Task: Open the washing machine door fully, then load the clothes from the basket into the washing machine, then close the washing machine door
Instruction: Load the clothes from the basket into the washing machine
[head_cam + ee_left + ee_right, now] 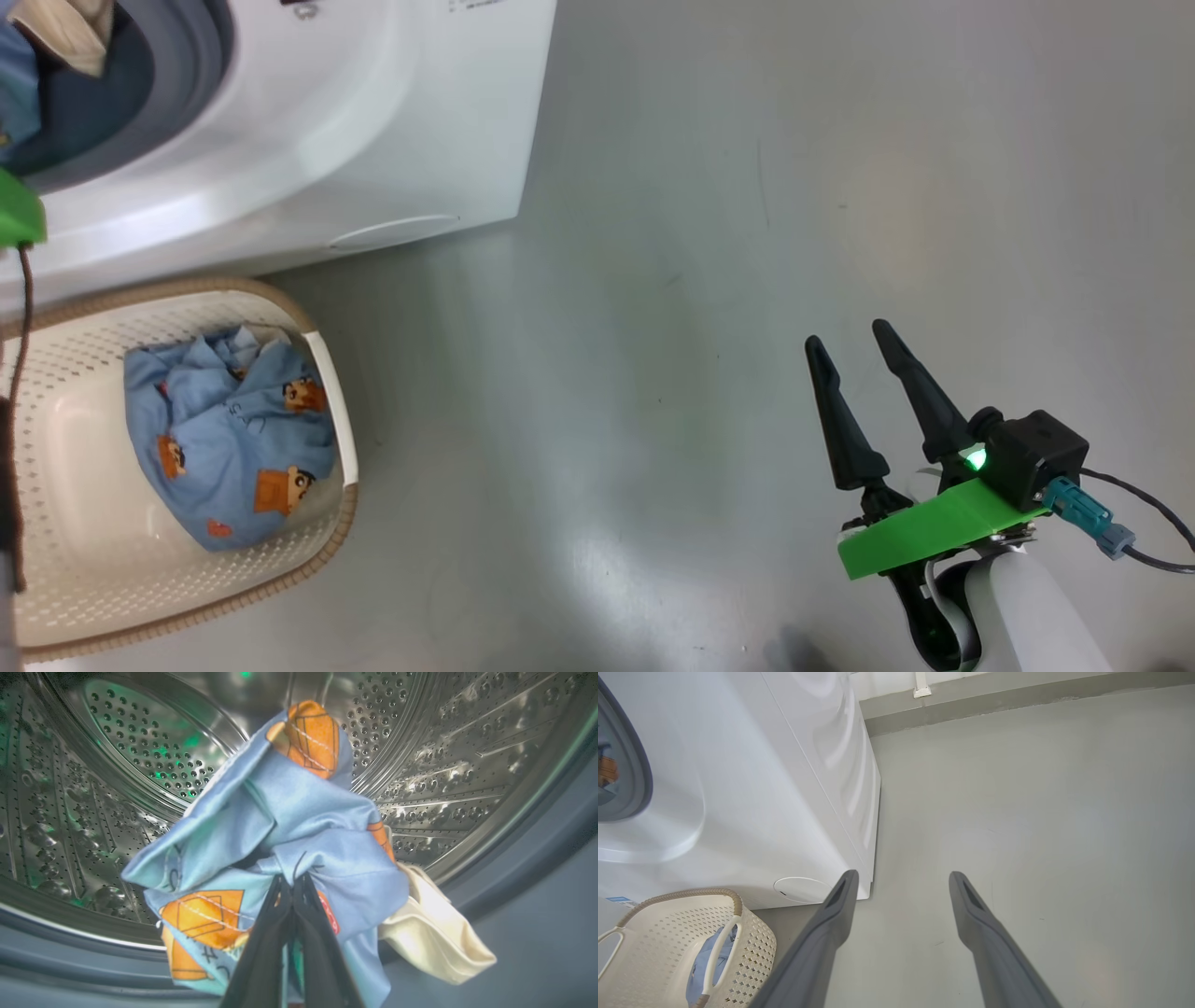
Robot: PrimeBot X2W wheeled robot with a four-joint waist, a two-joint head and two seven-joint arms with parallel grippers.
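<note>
Washing machine [392, 112]: white, mouth open; landmark for all below. Drum [140, 765]: steel, straight ahead along my left claw's fingers. Basket [341, 439]: on the floor just before the machine's front, blue clothes [233, 439] lying inside, nearer my left arm than my right. Garment [299, 821]: blue and cream, hanging at the machine's mouth, pinched tight in my left claw [293, 879]; I judge it wants carrying deeper before release. Right claw [846, 334]: spread, empty, well off the machine's right side.
</note>
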